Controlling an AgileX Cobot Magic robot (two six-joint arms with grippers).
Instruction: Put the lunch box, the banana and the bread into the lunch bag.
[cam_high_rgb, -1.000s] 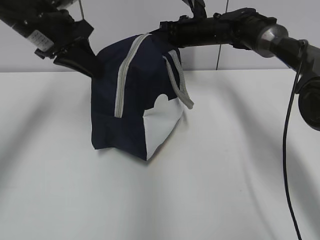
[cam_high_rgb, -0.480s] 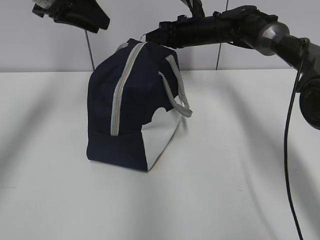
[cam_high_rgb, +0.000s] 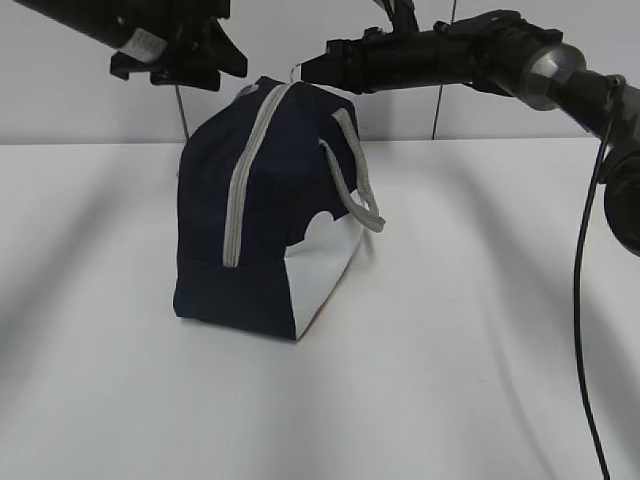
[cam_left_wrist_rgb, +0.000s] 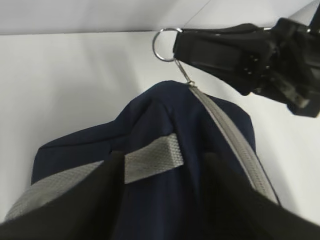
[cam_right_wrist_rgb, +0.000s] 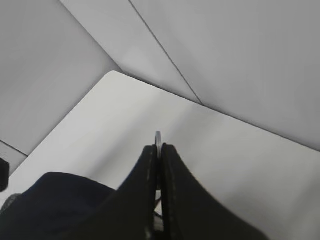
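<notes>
1. One relation governs the next move: the ring pull (cam_left_wrist_rgb: 166, 44) sits at the far top end of the lunch bag (cam_high_rgb: 262, 215), and the grey zipper (cam_high_rgb: 243, 180) runs from it down the bag's near face, roughly 12 to 6 o'clock in the exterior view. The zipper looks fully closed.
2. Right gripper (cam_right_wrist_rgb: 159, 150): fingers pressed together on the ring pull, thin metal edge showing between the tips. Clearly the nearer arm; it reaches in from 3 o'clock across the bag's top.
3. Left gripper (cam_left_wrist_rgb: 160, 165): fingers spread, holding nothing, hanging above the bag's top near the grey strap handle (cam_left_wrist_rgb: 152, 160); in the exterior view it sits at about 11 o'clock from the bag.
4. Bag stands on the white table (cam_high_rgb: 470, 350), left of centre.
5. Lunch box, banana and bread: none visible; whether they are inside cannot be told.
</notes>
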